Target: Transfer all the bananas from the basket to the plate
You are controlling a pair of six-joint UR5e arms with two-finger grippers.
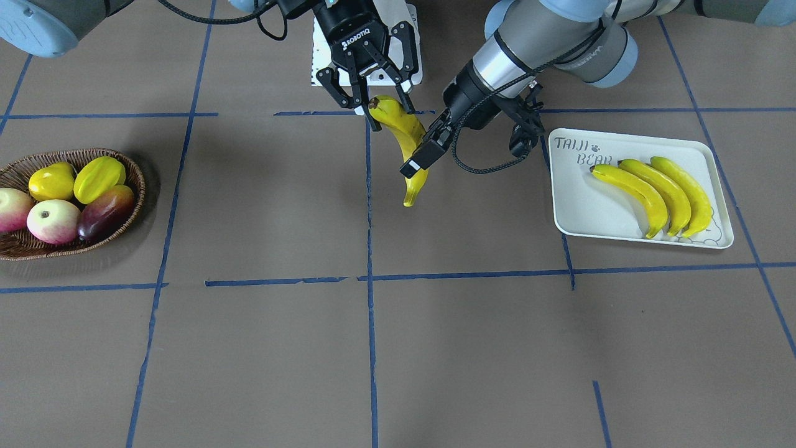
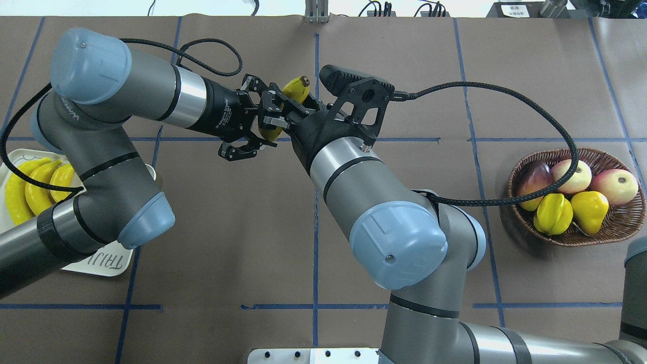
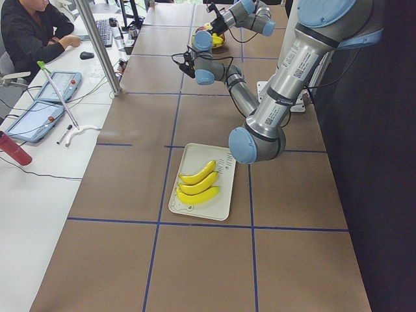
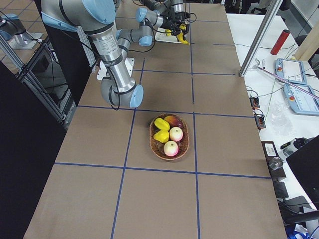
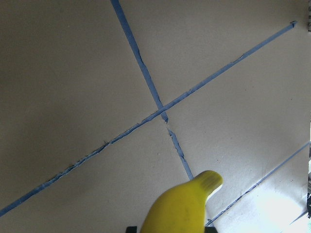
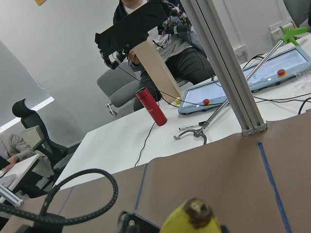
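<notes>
One banana (image 1: 410, 134) hangs over the table's middle, between both grippers. My left gripper (image 1: 415, 158) is shut on its middle, one black finger (image 1: 423, 152) lying across its front. My right gripper (image 1: 384, 102) stands open around the banana's dark-tipped upper end, fingers apart from it. That end shows low in the right wrist view, as the banana (image 6: 187, 218); the other end shows in the left wrist view, as the banana (image 5: 182, 208). Three bananas (image 1: 647, 193) lie side by side on the plate (image 1: 578, 205). The basket (image 1: 140, 180) holds other fruit.
In the basket lie a starfruit (image 1: 98, 177), a yellow pear-like fruit (image 1: 51, 182), a dark mango (image 1: 106, 211) and two apples. A white base plate (image 1: 317, 68) sits behind the grippers. A person sits at a side desk (image 3: 39, 110) with tablets.
</notes>
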